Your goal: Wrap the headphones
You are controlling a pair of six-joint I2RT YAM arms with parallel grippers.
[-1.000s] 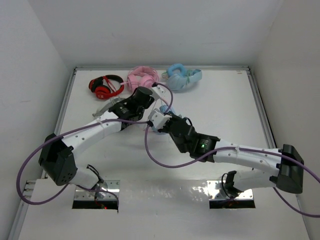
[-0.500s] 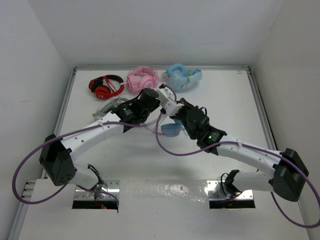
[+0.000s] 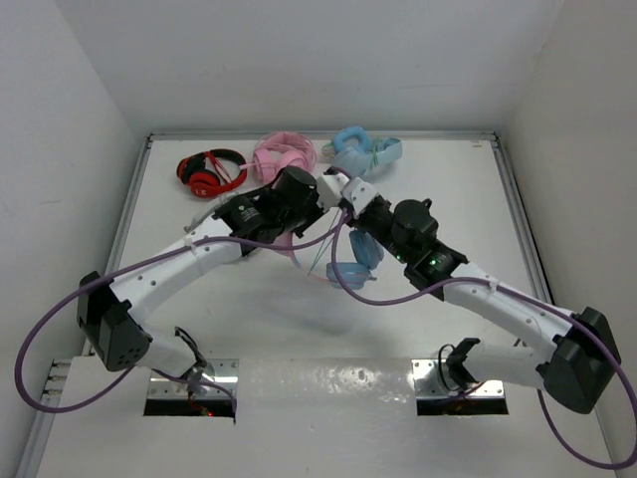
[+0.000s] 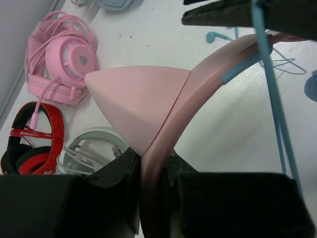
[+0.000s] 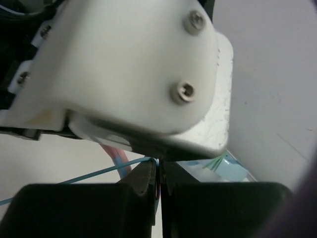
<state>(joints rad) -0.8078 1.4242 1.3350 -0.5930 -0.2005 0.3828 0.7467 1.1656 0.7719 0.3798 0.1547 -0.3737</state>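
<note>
- The left gripper (image 4: 150, 173) is clamped on the pink headband (image 4: 198, 84) of the headphones (image 3: 350, 271). It holds them raised at centre frame of the top view, so the light blue earcups (image 3: 366, 247) hang free. The band looks set to serve as a fixed spool.
- The right gripper (image 5: 158, 179) is pinched together on the thin teal cable (image 4: 275, 109) just beside the left gripper, probably to lead it round the band.
- Along the upper edge lie a red pair (image 3: 211, 171), an all-pink pair (image 3: 284, 156) and a light blue pair (image 3: 363, 151). A grey-white pair (image 4: 91, 153) sits near the left arm.
- The wrists crowd each other, and slack cable could snag.
</note>
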